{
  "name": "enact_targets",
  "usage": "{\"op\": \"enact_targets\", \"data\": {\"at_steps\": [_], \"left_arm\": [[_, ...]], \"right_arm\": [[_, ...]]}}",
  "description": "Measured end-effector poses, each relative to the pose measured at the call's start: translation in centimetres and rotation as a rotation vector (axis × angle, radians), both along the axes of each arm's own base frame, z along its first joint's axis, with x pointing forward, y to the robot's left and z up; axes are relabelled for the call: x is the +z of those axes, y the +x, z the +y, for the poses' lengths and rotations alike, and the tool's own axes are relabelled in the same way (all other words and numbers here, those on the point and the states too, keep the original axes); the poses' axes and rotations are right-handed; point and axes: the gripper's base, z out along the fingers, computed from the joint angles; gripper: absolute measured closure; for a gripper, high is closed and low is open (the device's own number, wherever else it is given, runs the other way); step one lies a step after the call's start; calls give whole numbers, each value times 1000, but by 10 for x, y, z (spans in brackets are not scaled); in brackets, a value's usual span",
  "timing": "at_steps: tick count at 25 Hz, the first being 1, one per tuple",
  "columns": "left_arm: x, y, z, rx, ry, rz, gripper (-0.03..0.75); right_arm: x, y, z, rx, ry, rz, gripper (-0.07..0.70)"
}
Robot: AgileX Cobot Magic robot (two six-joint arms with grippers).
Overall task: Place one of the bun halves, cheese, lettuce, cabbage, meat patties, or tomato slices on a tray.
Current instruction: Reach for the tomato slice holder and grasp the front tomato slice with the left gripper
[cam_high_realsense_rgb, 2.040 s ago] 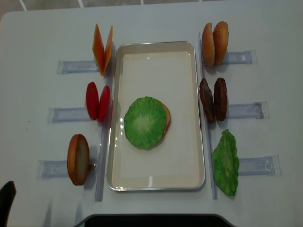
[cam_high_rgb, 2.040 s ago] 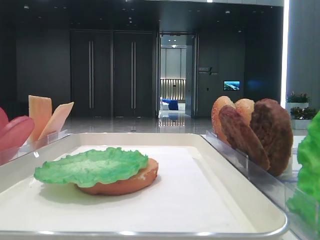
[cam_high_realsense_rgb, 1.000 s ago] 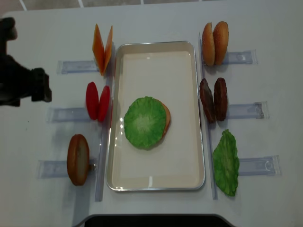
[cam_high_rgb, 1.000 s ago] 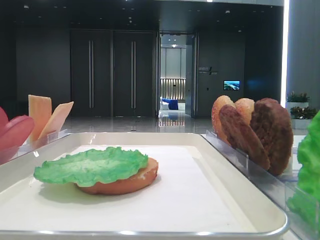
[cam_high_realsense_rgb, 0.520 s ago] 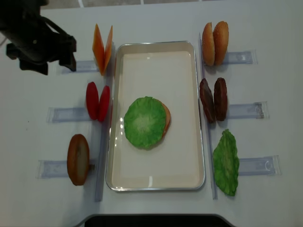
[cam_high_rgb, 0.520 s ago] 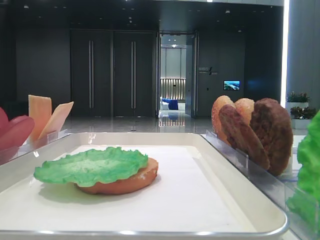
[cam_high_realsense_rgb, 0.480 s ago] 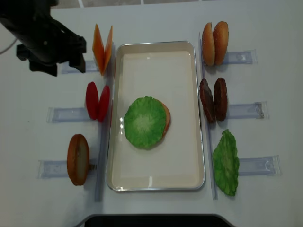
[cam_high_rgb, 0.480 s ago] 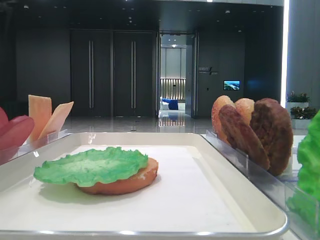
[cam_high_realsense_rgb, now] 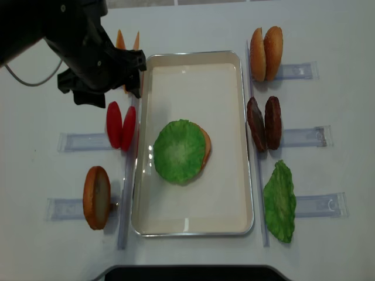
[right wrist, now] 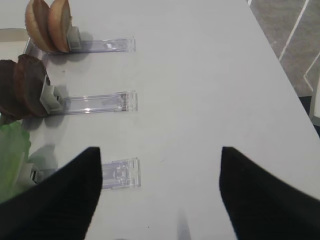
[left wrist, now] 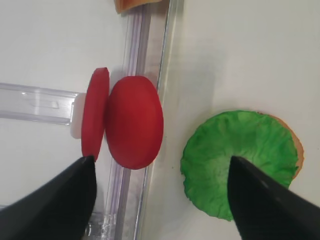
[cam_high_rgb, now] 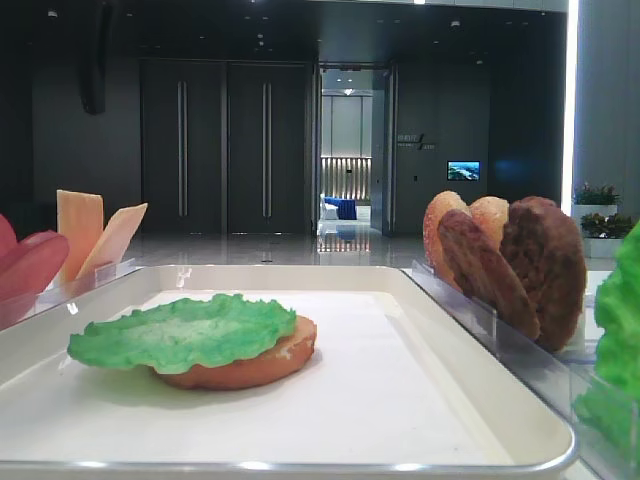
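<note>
The left hand [cam_high_realsense_rgb: 102, 79] was spread wide with nothing in it, hovering over the left side of the surface just above the two flat, round red tomato slices [cam_high_realsense_rgb: 120, 125], which stood on edge in their clear plastic holder [cam_high_realsense_rgb: 82, 141]. From overhead the arm's dark bulk covered most of the thin orange-yellow cheese squares [cam_high_realsense_rgb: 128, 40], so only their top tips poked out. In the left wrist view only the two dark fingertips [left wrist: 55, 200] showed at the bottom corners, so the rest of that hand was cut off.

The right hand [right wrist: 157, 195] was only partly open and also empty, with just its black fingertips in frame over bare white surface [right wrist: 200, 90] beside the holders.

On the big white rectangular tray [cam_high_realsense_rgb: 193, 228] with the glossy rim, a ruffled bright green lettuce leaf [cam_high_realsense_rgb: 179, 151] lay flat on a tan-orange bun half [cam_high_realsense_rgb: 205, 145], hiding all but the bun's right edge. The dark-brown rough patties [cam_high_realsense_rgb: 263, 123], two more bun halves [cam_high_realsense_rgb: 266, 52] and a second lettuce leaf [cam_high_realsense_rgb: 279, 202] sat right of the tray.

The low view showed a dim hall behind, with dark double doors [cam_high_rgb: 222, 150] and a lit doorway [cam_high_rgb: 347, 150].
</note>
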Motion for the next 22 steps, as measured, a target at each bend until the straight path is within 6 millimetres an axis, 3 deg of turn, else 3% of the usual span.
{"op": "enact_targets", "data": {"at_steps": [15,19,22], "left_arm": [[-68,28,-15,-2,54,128,111],[-86,31,-16,-5,86,187,160],[-90,30,-16,-7,101,210,291]], "right_arm": [[0,0,0,0,0,0,157],[0,0,0,0,0,0,158],[0,0,0,0,0,0,158]]}}
